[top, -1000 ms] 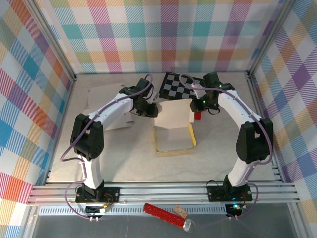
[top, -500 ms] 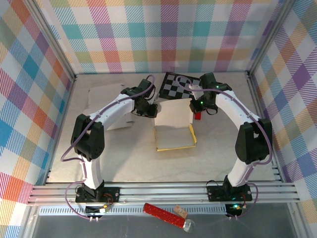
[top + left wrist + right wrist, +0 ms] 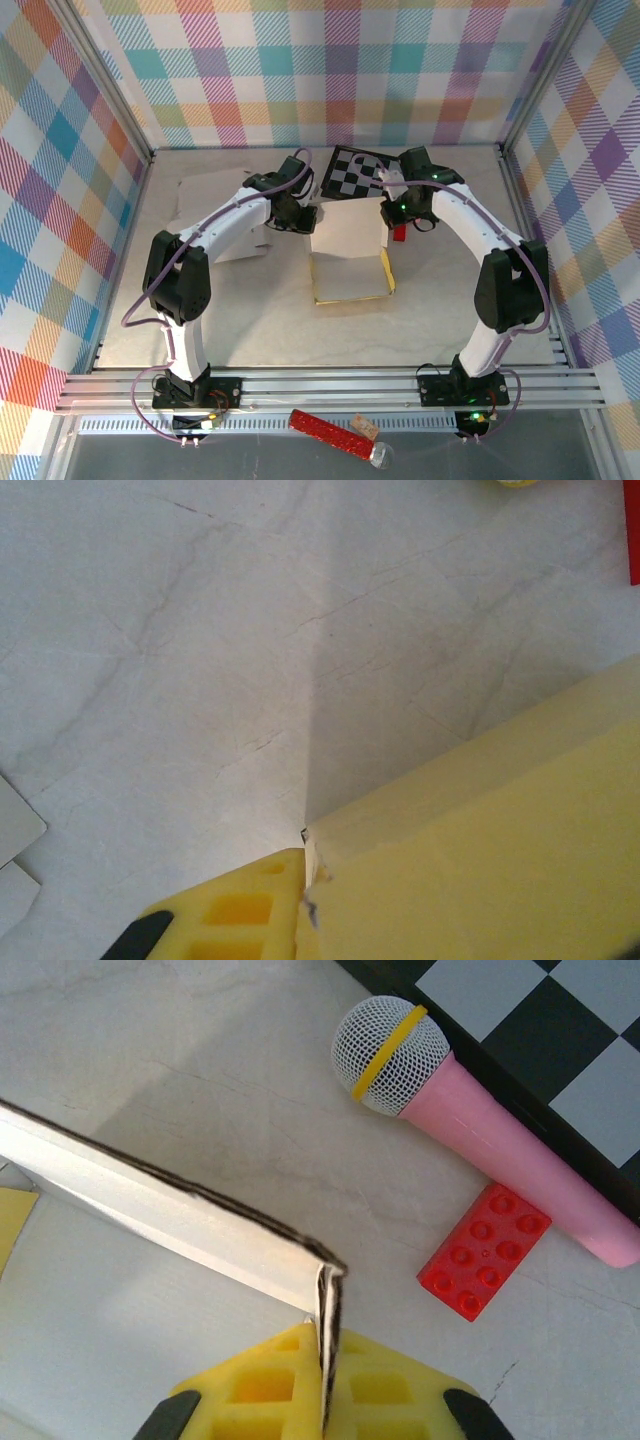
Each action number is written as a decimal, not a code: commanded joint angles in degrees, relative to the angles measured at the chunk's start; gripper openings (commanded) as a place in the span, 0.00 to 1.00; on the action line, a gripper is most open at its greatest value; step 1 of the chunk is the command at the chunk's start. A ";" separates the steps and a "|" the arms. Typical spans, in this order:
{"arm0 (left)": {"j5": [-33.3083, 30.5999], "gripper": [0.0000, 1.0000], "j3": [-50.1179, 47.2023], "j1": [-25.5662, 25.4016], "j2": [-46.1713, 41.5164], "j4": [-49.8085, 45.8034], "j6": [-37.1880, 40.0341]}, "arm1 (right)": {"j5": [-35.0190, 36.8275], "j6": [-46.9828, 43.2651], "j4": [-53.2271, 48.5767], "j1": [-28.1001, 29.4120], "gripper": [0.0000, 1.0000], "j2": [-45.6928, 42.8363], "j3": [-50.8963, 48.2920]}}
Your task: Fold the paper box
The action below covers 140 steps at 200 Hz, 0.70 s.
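Observation:
The paper box (image 3: 350, 275), pale inside and yellow outside, lies in the middle of the table with its back panel (image 3: 348, 232) raised. My left gripper (image 3: 306, 216) is shut on the panel's left corner. In the left wrist view one yellow finger (image 3: 240, 910) presses the yellow card (image 3: 480, 860), and the other finger is hidden behind it. My right gripper (image 3: 390, 212) is shut on the right corner. In the right wrist view the right gripper (image 3: 325, 1345) pinches the card's dark-lined edge (image 3: 160, 1215) between both yellow fingers.
A checkerboard (image 3: 355, 172) lies behind the box. A pink microphone (image 3: 480, 1125) and a red brick (image 3: 485, 1265) sit just right of the right gripper. Flat white card sheets (image 3: 215, 190) lie at the back left. A red tube (image 3: 325, 430) rests below the rails.
Both grippers have closed on the raised panel's corners. The right gripper has shifted slightly left and the box's front edge has drawn back a little.

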 commanded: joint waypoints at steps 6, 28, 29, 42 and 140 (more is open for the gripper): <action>-0.79 0.07 1.32 -0.35 -1.78 -1.40 0.23 | 1.20 1.30 0.57 0.36 0.00 -1.38 -0.16; -0.66 0.01 1.49 -0.35 -1.58 -1.32 -0.09 | 1.56 2.15 1.07 0.83 0.00 -1.36 0.04; -0.66 0.01 1.53 -0.35 -1.62 -1.28 -0.14 | 1.61 2.20 1.05 0.81 0.00 -1.40 0.03; -0.81 0.00 1.74 -0.35 -1.44 -1.16 -0.81 | 2.24 3.24 1.02 0.98 0.00 -1.14 0.28; -12.02 0.00 10.08 -0.35 2.70 -3.35 -15.44 | 13.96 30.76 9.82 7.59 0.00 -6.25 -5.06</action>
